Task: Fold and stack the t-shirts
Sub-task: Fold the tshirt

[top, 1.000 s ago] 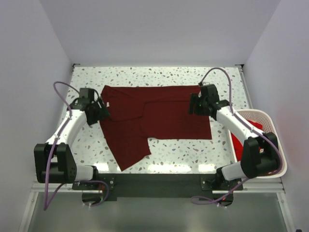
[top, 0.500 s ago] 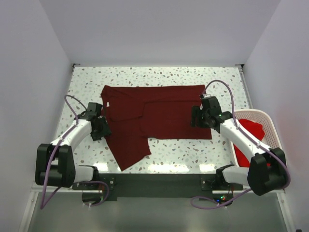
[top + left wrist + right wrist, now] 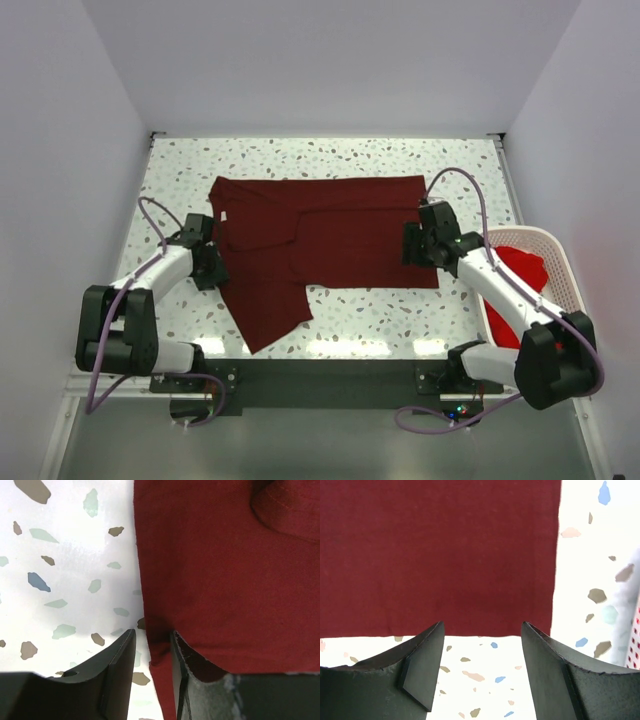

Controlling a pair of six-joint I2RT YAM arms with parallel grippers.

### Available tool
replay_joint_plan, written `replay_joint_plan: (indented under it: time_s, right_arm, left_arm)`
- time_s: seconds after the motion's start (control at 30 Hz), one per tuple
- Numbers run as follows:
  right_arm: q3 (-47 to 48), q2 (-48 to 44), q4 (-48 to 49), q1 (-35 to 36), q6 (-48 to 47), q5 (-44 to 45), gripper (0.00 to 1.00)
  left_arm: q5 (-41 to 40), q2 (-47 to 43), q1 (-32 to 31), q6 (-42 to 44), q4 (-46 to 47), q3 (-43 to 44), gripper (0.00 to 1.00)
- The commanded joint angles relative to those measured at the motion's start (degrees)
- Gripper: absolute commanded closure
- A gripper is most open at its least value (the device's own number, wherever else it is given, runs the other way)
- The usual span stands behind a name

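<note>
as the right arm (image 3: 497, 283) half-hides red shirts (image 3: 522, 265), left tool (image 3: 152, 634) and right tool (image 3: 482, 625) stand parted.

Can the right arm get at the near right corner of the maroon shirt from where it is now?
Probably yes: the right gripper hangs open at the hem of the maroon t-shirt, close beside that corner. Nothing lies on the cloth there or stands between them.
</note>
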Motion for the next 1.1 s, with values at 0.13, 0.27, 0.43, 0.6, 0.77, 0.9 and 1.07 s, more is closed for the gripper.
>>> replay_joint_plan:
  time_s: [0.13,0.27,0.43,0.6,0.77,0.9,1.07]
  right_arm:
    - [0.6,-2.3,-5.1,0.1,2.8,7.2,0.34]
    - [0.6,-2.1,-6.9,0.1,4.2,8.7,0.34]
    - [0.2,0.7,-8.9,-2.2,4.8,6.5,0.35]
    - [0.0,4.2,-9.1,-6.0,5.0,4.1,0.38]
    - [-3.4,4.9,-4.7,-12.6,6.8,-0.7,0.44]
    - [-4.1,7.7,-1.2,-12.9,8.8,-0.8,0.46]
    - [-5.9,11.2,1.4,-13.2,10.1,0.1,0.49]
  left_arm:
    - [0.6,2.0,-3.6,0.1,1.4,-0.8,0.64]
    - [-1.1,1.9,-4.3,0.2,0.4,-0.2,0.83]
    - [-5.7,0.4,-4.2,0.5,-1.1,1.2,0.98]
    - [-6.3,0.3,-3.9,0.5,-1.1,1.4,1.00]
    - [-5.3,0.7,-3.7,1.1,-0.8,1.5,1.00]
    - [-4.9,0.7,-3.7,1.2,-0.6,1.5,1.00]
    - [-5.6,-0.6,-3.6,1.2,-0.6,1.4,1.00]
